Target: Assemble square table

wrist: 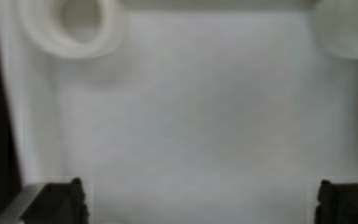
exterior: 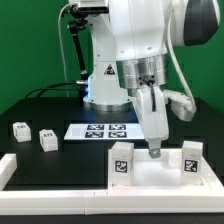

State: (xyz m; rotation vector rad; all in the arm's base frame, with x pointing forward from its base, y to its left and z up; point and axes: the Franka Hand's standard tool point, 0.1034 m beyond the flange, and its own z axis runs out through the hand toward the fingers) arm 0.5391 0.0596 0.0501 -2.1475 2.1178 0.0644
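Note:
The white square table top (exterior: 150, 176) lies at the front of the black table, and two white tagged legs (exterior: 121, 158) (exterior: 191, 157) stand upright on it. My gripper (exterior: 153, 150) points straight down between those two legs, close over the top. In the wrist view the top's flat white surface (wrist: 194, 110) fills the picture, with one round corner socket (wrist: 78, 25) showing. The dark fingertips (wrist: 60, 200) stand far apart, so the gripper (wrist: 206, 205) is open, with nothing held between them. Two more loose legs (exterior: 20, 128) (exterior: 47, 138) lie at the exterior view's left.
The marker board (exterior: 103, 130) lies flat behind the table top, in front of the robot base (exterior: 105, 85). White border rails (exterior: 50, 186) run along the front edge and the exterior view's left corner. A green wall stands behind.

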